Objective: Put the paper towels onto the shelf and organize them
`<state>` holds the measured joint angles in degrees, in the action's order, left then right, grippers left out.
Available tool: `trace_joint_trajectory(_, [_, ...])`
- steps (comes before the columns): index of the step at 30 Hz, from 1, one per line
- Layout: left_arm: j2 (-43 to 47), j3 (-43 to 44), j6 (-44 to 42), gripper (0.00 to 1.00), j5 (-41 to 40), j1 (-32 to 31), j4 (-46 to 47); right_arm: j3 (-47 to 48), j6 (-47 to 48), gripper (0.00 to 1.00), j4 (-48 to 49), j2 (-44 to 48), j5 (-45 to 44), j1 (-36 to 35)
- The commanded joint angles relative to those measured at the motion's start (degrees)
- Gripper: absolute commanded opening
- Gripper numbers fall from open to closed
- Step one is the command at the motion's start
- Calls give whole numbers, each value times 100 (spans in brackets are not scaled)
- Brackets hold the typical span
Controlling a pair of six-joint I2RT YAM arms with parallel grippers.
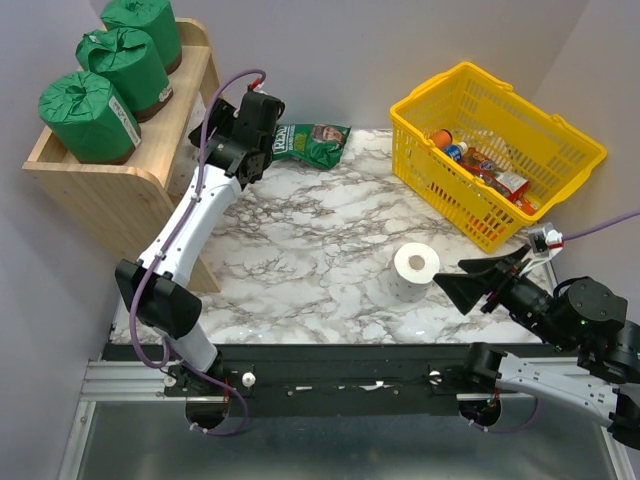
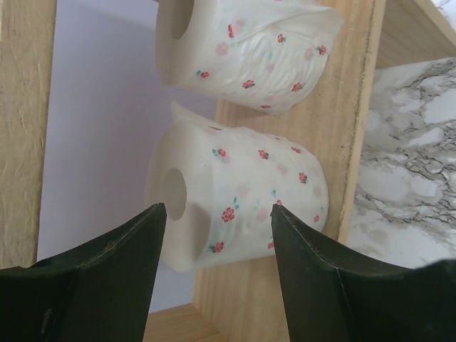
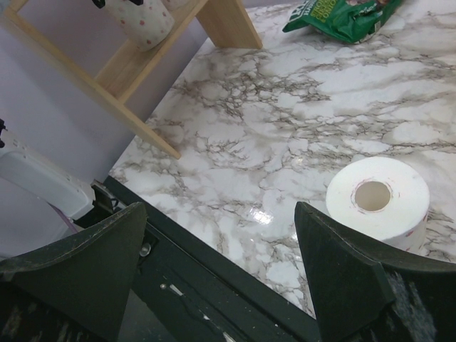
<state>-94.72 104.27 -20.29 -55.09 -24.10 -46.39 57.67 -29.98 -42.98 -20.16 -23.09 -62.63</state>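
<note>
Three green-wrapped paper towel rolls (image 1: 105, 68) stand on the top tray of the wooden shelf (image 1: 110, 195) at the far left. Two white flowered rolls (image 2: 239, 196) stand upright on the lower tier (image 2: 363, 107). My left gripper (image 1: 232, 140) is at the shelf's right side. In its wrist view it (image 2: 217, 214) is open, with the nearer white roll just beyond its fingertips and not touched. A third white roll (image 1: 416, 270) stands upright on the marble table (image 3: 377, 196). My right gripper (image 1: 470, 282) is open and empty just to its right (image 3: 221, 210).
A yellow plastic basket (image 1: 480, 100) with bottles and packets stands at the back right. A flat green snack bag (image 1: 315, 142) lies at the back centre, beside my left wrist. The table's front edge (image 3: 235, 263) runs under my right gripper.
</note>
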Motion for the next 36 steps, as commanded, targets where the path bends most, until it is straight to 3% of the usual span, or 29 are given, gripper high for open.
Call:
trace_joint_trajectory(1, [164, 164, -115, 68, 226, -384, 86, -63, 44, 93, 71, 65, -46, 5])
trace_joint_trajectory(4, [199, 129, 95, 57, 569, -517, -124, -54, 36, 93, 88, 4, -2, 14])
trace_joint_trajectory(5, [217, -2, 165, 47, 604, -517, -229, -45, 36, 93, 97, 4, 24, 5])
trace_joint_trajectory(8, [287, -475, 333, 41, 491, -500, -308, -63, 9, 93, 97, 30, 59, 5])
trace_joint_trajectory(16, [612, -1312, 623, 39, 262, 71, -300, -80, -17, 93, 35, 153, 50, 14])
trace_joint_trajectory(24, [455, -1357, 492, 38, 402, 458, 244, -142, 27, 93, 159, 48, 94, 5])
trace_joint_trajectory(36, [85, -1128, 544, 39, 51, 740, 289, -116, 97, 94, 141, -23, -46, 5])
